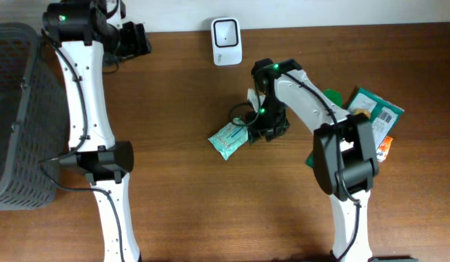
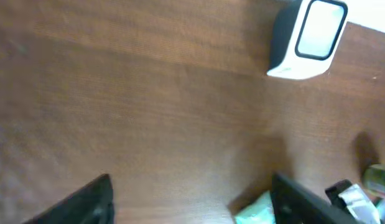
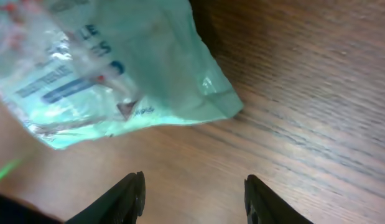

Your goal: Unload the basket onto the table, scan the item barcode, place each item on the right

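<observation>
- As the overhead camera looks down, the item, a pale mint-green plastic packet [image 1: 228, 138], lies flat and askew on the brown wooden table [image 1: 174, 182]. It is below the white scanner [image 1: 226, 40] and well apart from it.
- The right gripper [image 1: 264, 129] hangs at the packet's right end; whether it touches the packet cannot be told from above.
- The left gripper [image 1: 131, 40] sits near the table's far edge at the upper left, with a grey basket [image 1: 14, 109] off to the left. More packaged goods [image 1: 376, 113] lie at the right.
- From the left wrist, the dark fingers [image 2: 80, 202] stand apart with only bare wood between them, so the jaws are spread and hold nothing. The scanner [image 2: 310, 37] shows at the upper right with its pale window, and a corner of the green packet [image 2: 254, 211] peeks in at the bottom edge.
- From the right wrist, the packet [image 3: 117, 68] fills the upper left. It is crinkled, glossy film, mint green with blue lettering and a small red mark, the print too blurred to read. It rests on the wood ahead of the fingertips [image 3: 127, 199], which are parted and grip nothing.
</observation>
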Motion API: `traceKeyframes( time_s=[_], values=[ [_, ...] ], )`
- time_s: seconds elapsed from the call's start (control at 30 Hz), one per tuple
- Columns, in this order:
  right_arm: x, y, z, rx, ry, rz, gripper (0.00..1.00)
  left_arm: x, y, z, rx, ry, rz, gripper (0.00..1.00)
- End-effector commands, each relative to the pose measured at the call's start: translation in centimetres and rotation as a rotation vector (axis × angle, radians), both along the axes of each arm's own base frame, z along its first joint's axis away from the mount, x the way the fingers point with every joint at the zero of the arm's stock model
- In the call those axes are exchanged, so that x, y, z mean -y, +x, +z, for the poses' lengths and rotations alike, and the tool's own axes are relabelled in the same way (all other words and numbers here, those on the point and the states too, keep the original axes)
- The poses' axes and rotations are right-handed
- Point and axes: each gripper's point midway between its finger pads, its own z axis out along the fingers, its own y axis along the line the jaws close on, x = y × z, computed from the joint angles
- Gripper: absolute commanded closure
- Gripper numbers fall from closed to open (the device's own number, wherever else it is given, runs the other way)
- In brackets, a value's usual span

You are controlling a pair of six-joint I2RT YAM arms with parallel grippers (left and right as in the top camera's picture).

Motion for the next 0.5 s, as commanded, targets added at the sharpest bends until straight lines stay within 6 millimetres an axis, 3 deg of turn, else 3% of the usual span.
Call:
traceKeyframes(
  time_s=[0.0, 0.17, 0.23, 0.3, 0.47],
  values=[
    [2.3, 4.5, 3.8, 0.165, 0.090, -0.066, 0.50, 4.4, -0.1, -4.5, -0.151, -0.087, 0.034, 1.00],
    [1.7, 7.2, 4.5, 0.241, 0.210, -0.116, 0.51, 10.9, -4.1, -11.4, -0.417, -0.025, -0.025, 1.00],
    [1.7, 7.4, 4.6, 0.248, 0.212, -0.116, 0.51, 11.3, -4.8, -12.4, -0.439, 0.048, -0.025, 1.00],
    [1.7, 7.5, 4.5, 0.253, 0.213, -0.116, 0.51, 11.7, -4.9, -11.5, -0.411, 0.075, -0.037, 1.00],
    [1.6, 8.1, 4.6, 0.266, 0.217, -0.151, 0.51, 11.9, -5.6, -5.5, -0.245, 0.173, -0.073, 1.00]
  ],
)
